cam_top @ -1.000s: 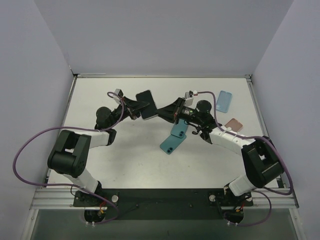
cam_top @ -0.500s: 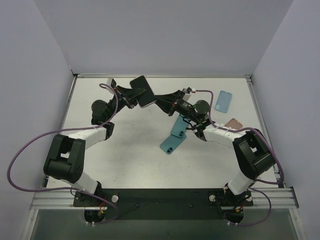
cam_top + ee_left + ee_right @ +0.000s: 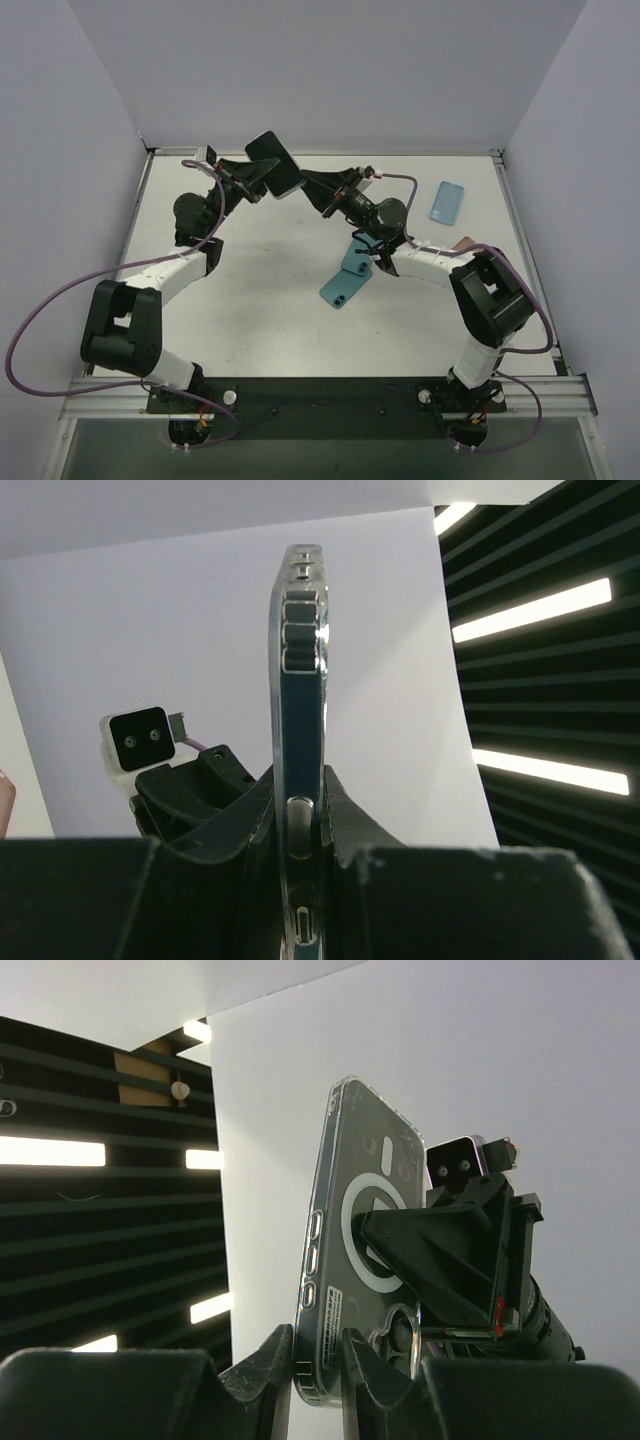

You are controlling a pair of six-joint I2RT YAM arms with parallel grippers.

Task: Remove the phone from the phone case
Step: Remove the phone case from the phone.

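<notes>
Clear plastic wrapped the dark phone (image 3: 300, 700): the phone case (image 3: 355, 1220) was on it, and both hung in the air, beyond and to the left of the teal case (image 3: 347, 275) lying on the table (image 3: 250, 300). The left gripper (image 3: 298, 798) was clamped across the cased phone's two faces, holding it edge-on. The right gripper (image 3: 318, 1345), nearer the teal case, had its jaws almost together, pinching the phone case's bottom rim. A blue case (image 3: 447, 202) lay to the far right of the teal case, and a pink case (image 3: 467, 245) to its right, partly hidden.
</notes>
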